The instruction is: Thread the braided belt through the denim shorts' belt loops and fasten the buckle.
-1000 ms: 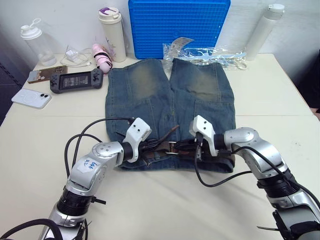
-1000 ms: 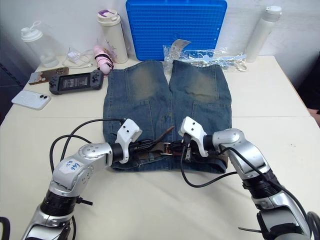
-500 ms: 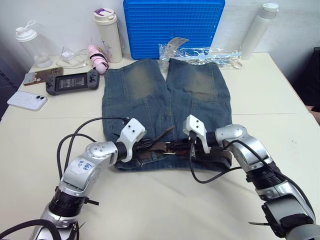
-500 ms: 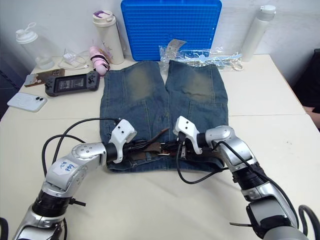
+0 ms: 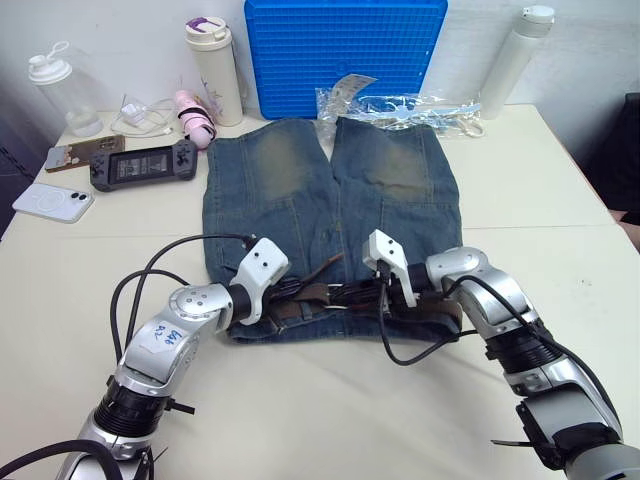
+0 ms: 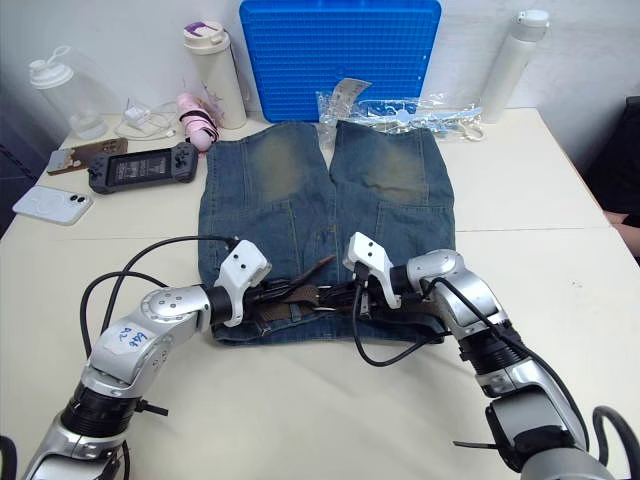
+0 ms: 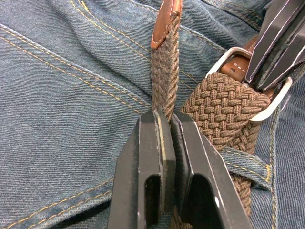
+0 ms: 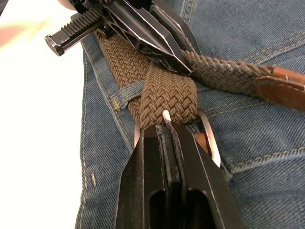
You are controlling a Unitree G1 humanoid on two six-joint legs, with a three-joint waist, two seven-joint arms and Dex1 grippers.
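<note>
The denim shorts (image 5: 330, 215) lie flat in the middle of the table (image 5: 540, 200), legs toward the far edge and waistband toward the near edge. Along that waistband runs the braided belt (image 7: 219, 107), a brown woven strap that passes under a belt loop (image 7: 248, 162) and through the silver buckle (image 7: 274, 102). The belt's free end, capped with a tan leather tip (image 7: 164, 21), rises off the denim just beside the buckle. The left gripper (image 7: 164, 121) has its two black fingers pressed together on this free end, pinching the strap edge-on a little below the tip. The right gripper (image 8: 167, 124) meets it from the other side: its fingers are closed tight at the buckle, with the small metal prong showing at their tips and the woven strap lying directly in front of them. The two grippers sit close together over the middle of the waistband. Along the far edge of the table stand a blue grid board (image 5: 345, 50), a cream tumbler (image 5: 212, 68) and a white bottle (image 5: 512, 60). Near the far left corner lie a handheld game console (image 5: 140, 165) and a white phone (image 5: 50, 202).
</note>
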